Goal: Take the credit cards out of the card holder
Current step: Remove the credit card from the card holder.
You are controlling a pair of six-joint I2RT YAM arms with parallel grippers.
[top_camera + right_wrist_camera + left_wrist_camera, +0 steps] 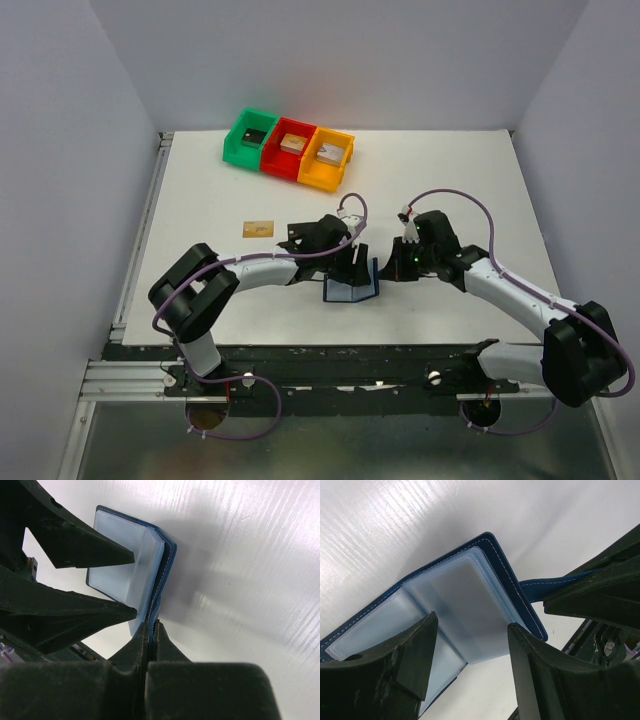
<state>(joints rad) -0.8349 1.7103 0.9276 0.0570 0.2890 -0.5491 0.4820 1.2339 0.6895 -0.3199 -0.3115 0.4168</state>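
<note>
The card holder (350, 289), a navy-blue wallet, stands open on the table between both grippers. Its pale blue pockets (465, 605) are frosted, and I cannot tell what is inside them. My right gripper (151, 627) is shut on the wallet's blue cover edge (167, 565) and holds it upright. The left gripper (472, 630) is open, its fingers (420, 650) on either side of the lower corner of a pocket leaf. One tan-gold credit card (257, 228) lies flat on the table, left of the wallet.
Green (250, 137), red (290, 148) and orange (327, 158) bins stand in a row at the back of the table, each holding a small block. The white table (470, 190) ends at walls on the left, right and back.
</note>
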